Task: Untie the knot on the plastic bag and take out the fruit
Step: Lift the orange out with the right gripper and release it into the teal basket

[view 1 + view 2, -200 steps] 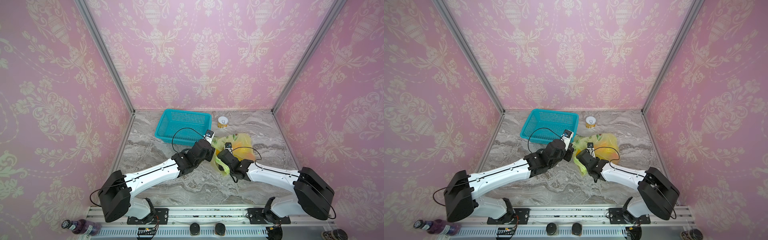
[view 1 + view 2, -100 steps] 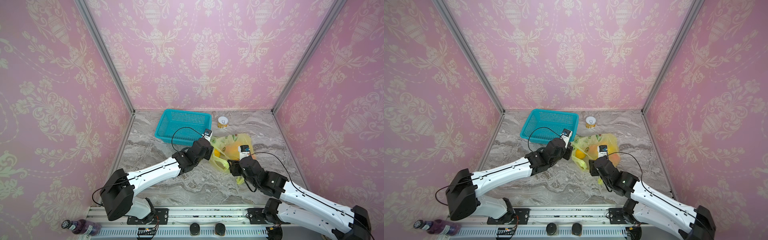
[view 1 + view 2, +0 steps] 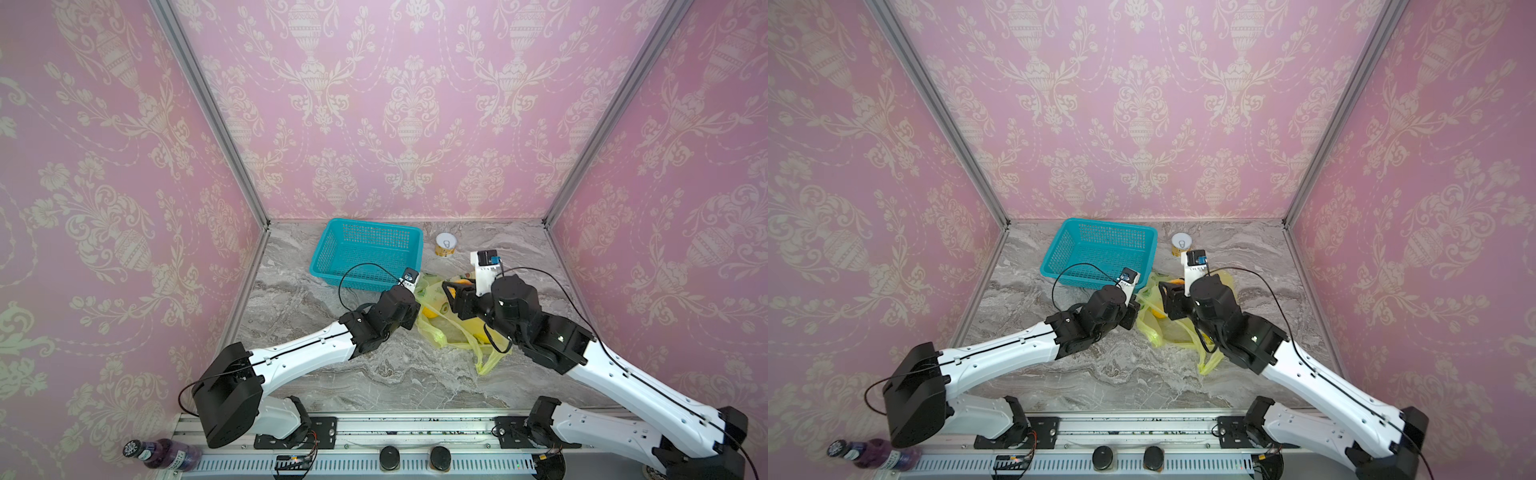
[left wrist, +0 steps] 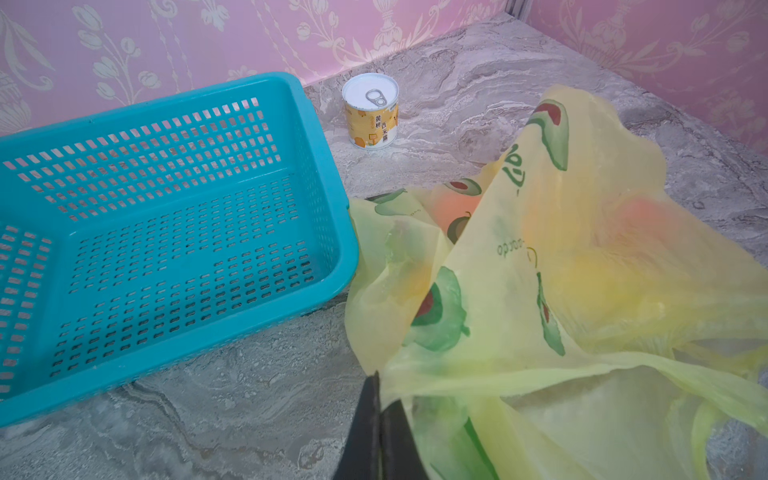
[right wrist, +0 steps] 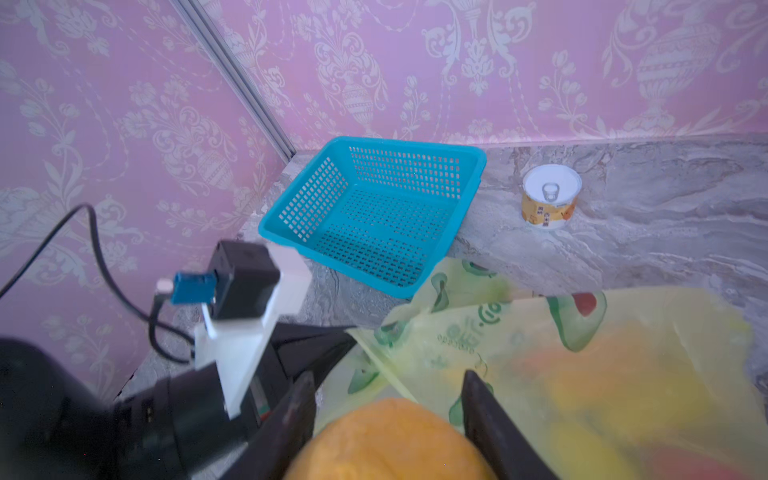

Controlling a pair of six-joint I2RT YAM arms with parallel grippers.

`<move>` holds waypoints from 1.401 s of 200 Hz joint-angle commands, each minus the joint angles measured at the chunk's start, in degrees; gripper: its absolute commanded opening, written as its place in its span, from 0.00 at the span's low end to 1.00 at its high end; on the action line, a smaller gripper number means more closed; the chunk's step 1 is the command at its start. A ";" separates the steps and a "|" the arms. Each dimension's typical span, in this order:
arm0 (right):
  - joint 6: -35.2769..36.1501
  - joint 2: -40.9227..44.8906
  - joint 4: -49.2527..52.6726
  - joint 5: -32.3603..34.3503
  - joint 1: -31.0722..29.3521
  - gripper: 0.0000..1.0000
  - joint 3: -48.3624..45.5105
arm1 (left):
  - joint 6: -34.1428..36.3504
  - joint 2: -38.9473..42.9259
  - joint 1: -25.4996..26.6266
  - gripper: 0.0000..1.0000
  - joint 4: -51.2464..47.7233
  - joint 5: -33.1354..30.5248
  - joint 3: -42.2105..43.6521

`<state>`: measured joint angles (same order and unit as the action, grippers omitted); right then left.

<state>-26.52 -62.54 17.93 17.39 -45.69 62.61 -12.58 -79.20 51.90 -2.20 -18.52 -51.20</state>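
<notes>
Gripping orange fruit (image 5: pixel 390 440) in right claw (image 5: pixel 388 399), jaws part-open around it, over plastic bag (image 4: pixel 582 270).
Pinching bag's rim with left claw (image 4: pixel 378 399), closed tight; bag slumped on desk (image 3: pixel 374 374) against teal basket (image 3: pixel 365 257), other fruit (image 4: pixel 615 274) showing through film.

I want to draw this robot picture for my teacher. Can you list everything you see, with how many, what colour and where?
basket: one, teal, back of the table.
can: one, yellow with a white top, right of the basket.
bag: one, yellow-green, in front of the can.
orange fruit: one, orange, between the right gripper's fingers.
fruit in the bag: count unclear, yellow and orange.
bottle: one, purple, by the front rail.
table: one, grey marble.
left gripper: one, black, shut on the bag.
right gripper: one, black, holding the orange fruit.
</notes>
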 commanded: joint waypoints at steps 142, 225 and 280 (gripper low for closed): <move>7.10 -74.68 22.04 -13.46 5.57 0.30 69.36 | 1.71 4.39 -0.48 0.00 2.19 -1.11 4.27; 6.44 -74.90 18.30 -13.74 6.49 0.79 62.63 | 1.33 5.39 -0.48 0.00 2.11 -1.22 4.77; 7.53 -68.03 17.50 -12.16 6.45 0.90 58.88 | 1.23 5.05 -0.47 0.00 2.20 -1.77 4.62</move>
<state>-20.27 -137.25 35.40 3.86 -39.35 122.76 -11.44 -74.96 51.86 -0.25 -18.57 -47.40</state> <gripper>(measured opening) 0.908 0.047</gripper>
